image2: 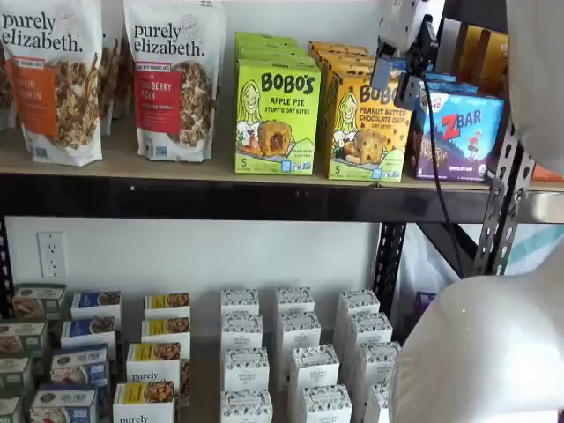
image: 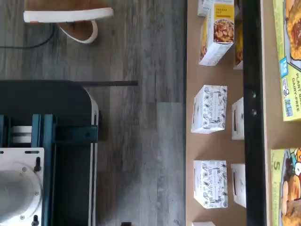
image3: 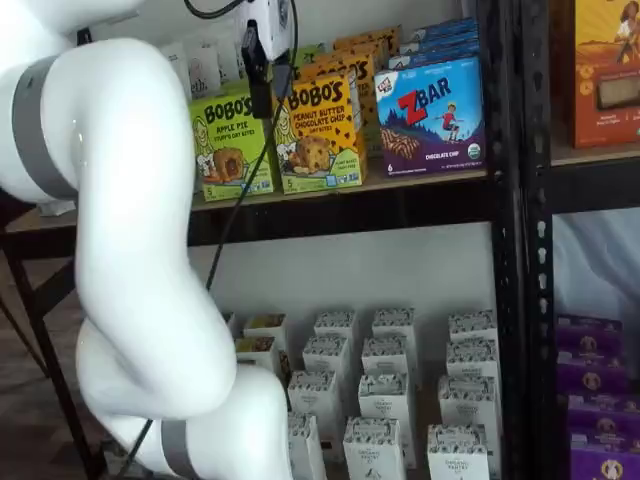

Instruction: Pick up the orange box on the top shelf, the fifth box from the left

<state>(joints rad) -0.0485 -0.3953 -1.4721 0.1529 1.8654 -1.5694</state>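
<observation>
Still untouched, the orange box (image2: 368,130) is standing upright on the top shelf (image2: 264,196), with the gripper (image3: 262,85) hanging in front of its upper part.

Sitting between the lime-green Apple Pie box (image2: 276,116) and the blue ZBar box (image2: 458,134), the orange box (image3: 320,125) is presenting its printed face forward, long axis vertical, with more cartons of its kind lined up behind it. In a shelf view the gripper (image2: 407,63) is overlapping the box's top right corner, a cable (image2: 438,176) trailing down beside it; whether the jaws are parted I cannot tell. Judging from this, the coming move is calling for a rise to above the box, gripper pointing down, jaws astride the carton's narrow width, neighbours crowding either side. Below, small white cartons (image2: 295,348) are filling the lower counter, beyond it a white wall (image2: 203,256).
</observation>
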